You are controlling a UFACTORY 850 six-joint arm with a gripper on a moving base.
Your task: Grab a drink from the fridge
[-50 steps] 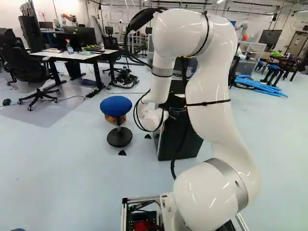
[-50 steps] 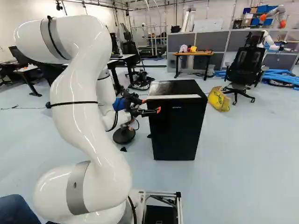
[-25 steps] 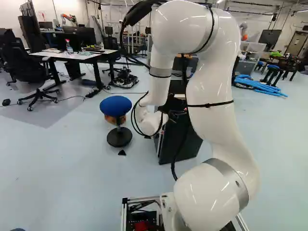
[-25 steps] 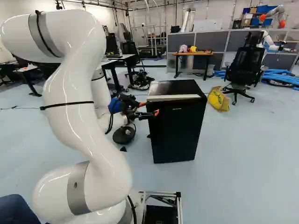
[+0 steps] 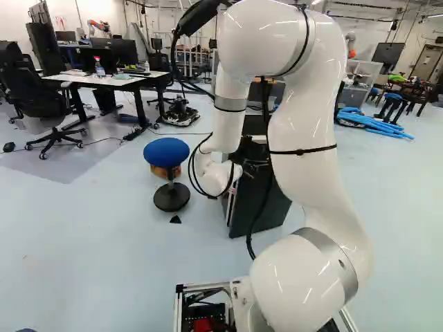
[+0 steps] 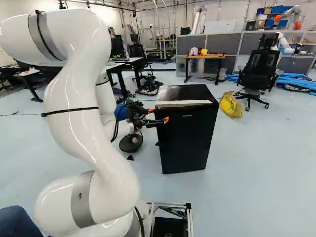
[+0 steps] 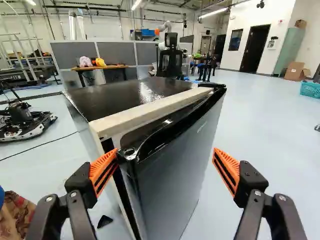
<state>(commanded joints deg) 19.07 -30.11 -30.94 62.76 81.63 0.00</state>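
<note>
Mini-fridge [image 7: 130, 95] first: where is it, and what is new there?

It stands on the floor ahead of the base, and its door [image 7: 175, 165] is what has changed. Compared with a second ago, the free edge sits farther out towards us in the right base view, while the cabinet has kept its place. The wrist view shows a dark gap along that edge, so the door is ajar.

And the drink?

I can't see one. Presumably it is inside, behind the door.

What about the tool [image 7: 166, 152]?

Released: its fingers stand wide apart, grasping nothing. One orange pad [image 7: 103, 171] is at the gap by the door's top corner; the other is out past the door's front. I can't tell for certain whether the first one touches, but I'd judge it is hooking the edge rather than pinching it.

Did the arm [image 6: 81, 128] do that?

Probably. It has shifted against its lowest joint over that second, though barely in the last half. The base hasn't moved, nor has the blue stool [image 5: 167, 151] beside the fridge.

So what does it mean?

Opening has begun, no more. The pull should follow the hinge's arc; otherwise the pad could slip off and the door might swing shut.
</note>
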